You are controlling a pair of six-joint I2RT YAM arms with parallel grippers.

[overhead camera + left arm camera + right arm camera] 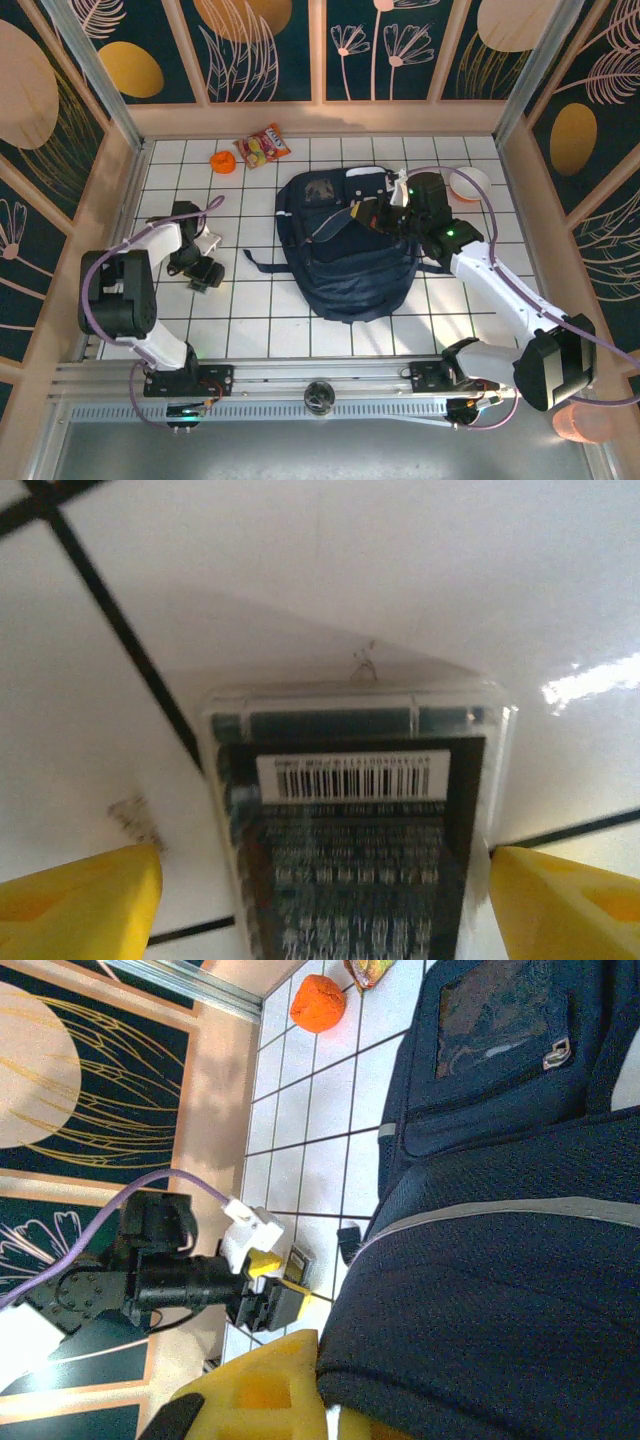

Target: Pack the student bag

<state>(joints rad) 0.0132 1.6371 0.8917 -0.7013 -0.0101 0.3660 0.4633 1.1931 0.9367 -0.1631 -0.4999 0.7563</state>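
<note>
here your left fingers [80, 900] stood apart astride the pack [350, 820], its long axis between them; the bag [350, 260] lay rightward, your right fingers [260, 1380] together there.

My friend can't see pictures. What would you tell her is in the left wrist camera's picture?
A clear plastic pack with a black label and a barcode lies flat on the white tiled table, seen from very close. The left tool has its two yellow fingertips spread open, one on each side of the pack.
</note>
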